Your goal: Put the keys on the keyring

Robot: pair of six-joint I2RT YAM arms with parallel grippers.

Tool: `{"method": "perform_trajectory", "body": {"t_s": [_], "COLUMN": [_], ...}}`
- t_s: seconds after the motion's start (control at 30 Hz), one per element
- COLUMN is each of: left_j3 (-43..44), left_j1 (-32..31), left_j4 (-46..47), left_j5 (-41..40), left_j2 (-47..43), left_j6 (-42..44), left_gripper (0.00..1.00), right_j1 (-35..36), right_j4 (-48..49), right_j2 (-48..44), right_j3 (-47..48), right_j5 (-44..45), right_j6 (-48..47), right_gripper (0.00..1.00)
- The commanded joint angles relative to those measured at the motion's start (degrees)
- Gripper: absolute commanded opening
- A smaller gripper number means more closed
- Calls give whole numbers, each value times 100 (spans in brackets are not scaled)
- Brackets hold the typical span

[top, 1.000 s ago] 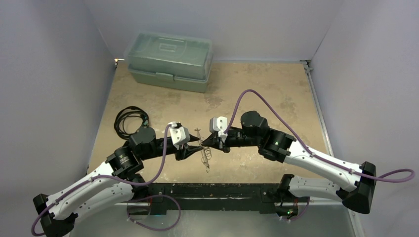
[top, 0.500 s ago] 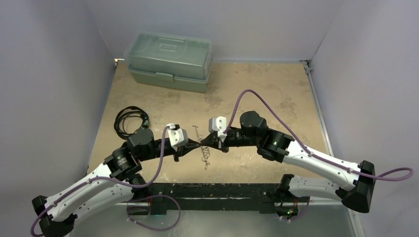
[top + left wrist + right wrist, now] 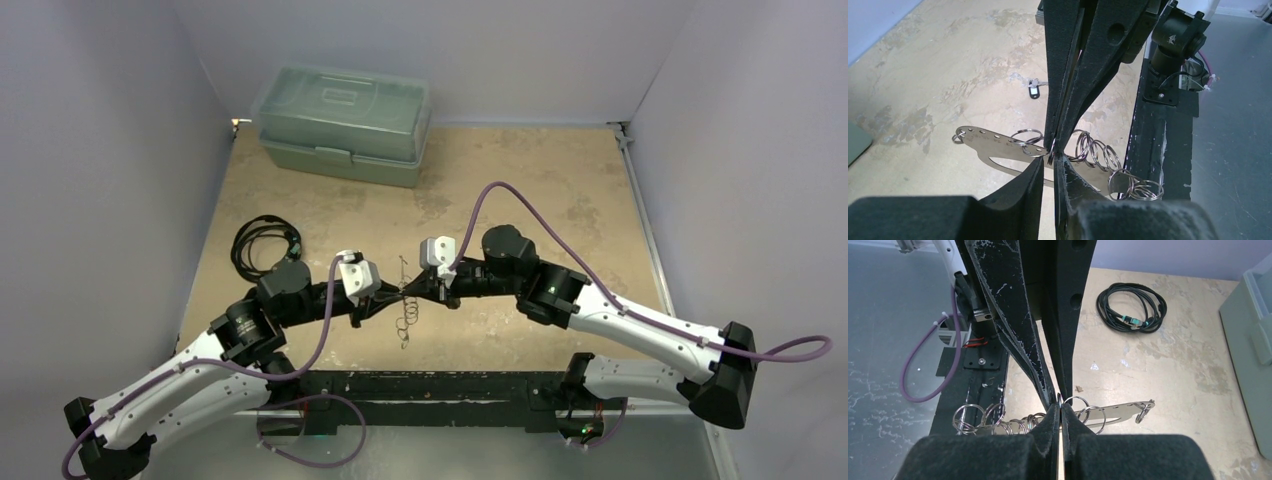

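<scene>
The keyring (image 3: 404,320) hangs in the air between my two grippers, above the near middle of the table. In the left wrist view it is a flat silvery strip with holes (image 3: 990,142) that carries several small rings. My left gripper (image 3: 1049,162) and my right gripper (image 3: 1060,407) meet tip to tip. The right one pinches a small ring on the strip, and the left one is still closing on it. In the top view the left gripper (image 3: 390,297) is left of the ring and the right gripper (image 3: 414,291) is right of it. One tiny key with a dark head (image 3: 1034,93) lies on the table beyond the keyring.
A green lidded toolbox (image 3: 345,120) stands at the back left. A black coiled cable (image 3: 262,243) lies on the table behind my left arm. The black base rail (image 3: 430,385) runs along the near edge below the keyring.
Both grippers have barely moved with the keyring between them. Its dangling rings have swung left.
</scene>
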Motion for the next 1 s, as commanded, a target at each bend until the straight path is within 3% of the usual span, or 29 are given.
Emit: {"method": "perform_trajectory", "body": {"t_s": [0.0,0.1,0.23,0.4,0.57,0.73,0.97], "left_j3": [125,114,2,-108,-176,-179,-255], "left_j1": [7,39,70,83,118,145,145], "left_j4": [439,481,599,652,694,686,768], "left_j5": [25,75,128,88,44,15,95], "left_j2": [-57,-110,-253,-459,-618,-663,-827], "left_j6": [69,77,86,164,223,244,254], "left_gripper": [10,0,0,0,0,0,0], "right_j1": [59,64,64,67,67,66,66], "right_j4": [357,510,572,608,758,955,1382], "right_j2": [39,63,107,52,-259,-569,-1009], "right_j3": [-77,-108,-158,-154,-242,-314,-580], "right_j5": [-254,-315,-340,-145,266,378,31], "right_j6": [109,145,178,260,232,209,345], "right_gripper": [0,0,0,35,49,51,43]}}
